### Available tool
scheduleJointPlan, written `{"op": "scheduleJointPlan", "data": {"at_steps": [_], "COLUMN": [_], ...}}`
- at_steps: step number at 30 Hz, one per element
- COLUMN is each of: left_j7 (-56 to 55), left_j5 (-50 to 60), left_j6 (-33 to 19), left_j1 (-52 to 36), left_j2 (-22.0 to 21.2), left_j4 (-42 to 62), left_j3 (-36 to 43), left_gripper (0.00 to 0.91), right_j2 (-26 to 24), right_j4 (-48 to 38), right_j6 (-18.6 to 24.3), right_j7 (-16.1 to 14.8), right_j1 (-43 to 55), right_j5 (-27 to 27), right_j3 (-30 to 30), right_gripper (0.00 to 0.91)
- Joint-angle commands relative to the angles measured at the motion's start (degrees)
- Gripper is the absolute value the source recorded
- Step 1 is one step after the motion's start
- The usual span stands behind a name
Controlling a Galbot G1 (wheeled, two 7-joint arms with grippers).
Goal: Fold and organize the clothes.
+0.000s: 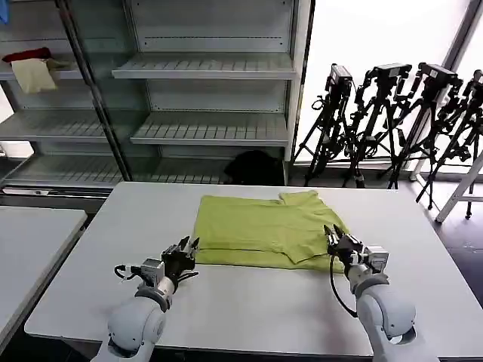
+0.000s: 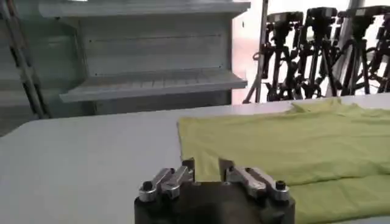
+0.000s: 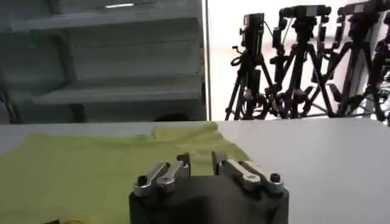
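The clothes, a lime-green T-shirt (image 1: 256,226), lie partly folded on the white table (image 1: 249,309), with a sleeve turned over at the right. My left gripper (image 1: 187,247) hovers low at the shirt's near-left corner, open, with nothing between its fingers. In the left wrist view the left gripper (image 2: 206,165) points at the shirt (image 2: 292,140) just ahead of it. At the shirt's near-right corner my right gripper (image 1: 332,235) is open as well. The right wrist view has the right gripper (image 3: 199,158) over green cloth (image 3: 91,164), not gripping it.
Grey shelves (image 1: 204,68) stand behind the table, with a red cloth (image 1: 26,54) and a cream cloth (image 1: 34,75) on the upper left shelf. Black tripods (image 1: 392,113) line the back right. A second table (image 1: 30,241) is at the left.
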Motion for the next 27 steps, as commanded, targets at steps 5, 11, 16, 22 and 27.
{"op": "scheduleJointPlan", "data": {"at_steps": [5,11,16,22,27], "left_j7": [0.2,0.2,-0.9,-1.3,-1.5], "left_j5": [-0.5,-0.3,0.5,0.8,1.3], "left_j6": [0.1,0.1,0.2,0.2,0.2], "left_j1": [1.9,3.2,3.6,4.0,4.5], "left_j2": [0.1,0.0,0.0,0.0,0.0], "left_j4": [-2.1,-0.9,-0.5,-1.0,-0.9], "left_j3": [0.5,1.5,1.9,1.4,1.1], "left_gripper": [0.907,0.907,0.907,0.907,0.907], "right_j2": [-4.0,-3.2,-2.8,-2.5,-2.1], "right_j4": [6.7,6.2,5.4,2.7,0.8], "right_j6": [-0.1,0.0,0.0,0.0,-0.1], "right_j7": [-2.9,-3.7,-3.7,-3.8,-4.2], "right_j1": [-12.8,-18.0,-18.3,-17.1,-16.4], "right_j5": [8.4,9.5,7.4,4.2,1.0], "right_j3": [10.8,11.5,10.0,8.1,6.6], "right_gripper": [0.907,0.907,0.846,0.191,0.000]}}
